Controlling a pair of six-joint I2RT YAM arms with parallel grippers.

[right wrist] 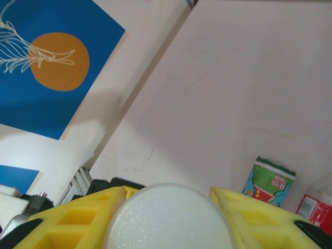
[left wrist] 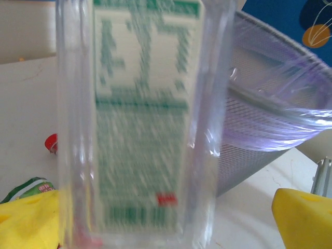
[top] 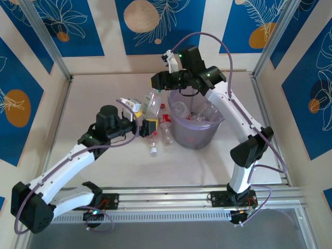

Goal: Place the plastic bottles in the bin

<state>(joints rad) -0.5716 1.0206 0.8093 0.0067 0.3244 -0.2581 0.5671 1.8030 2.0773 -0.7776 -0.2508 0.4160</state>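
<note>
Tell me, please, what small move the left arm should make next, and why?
Probably draw the open left gripper back: the green-label bottle sits between its yellow fingers with a gap beside one, and the right gripper already holds it for carrying to the bin.

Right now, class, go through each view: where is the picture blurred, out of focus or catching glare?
Left wrist: the green-label bottle sits close to the lens, its print smeared; glare streaks the bin. Right wrist: the white round object between the yellow fingers is soft, the carton behind sharper. Top external: evenly lit, sharp.
</note>
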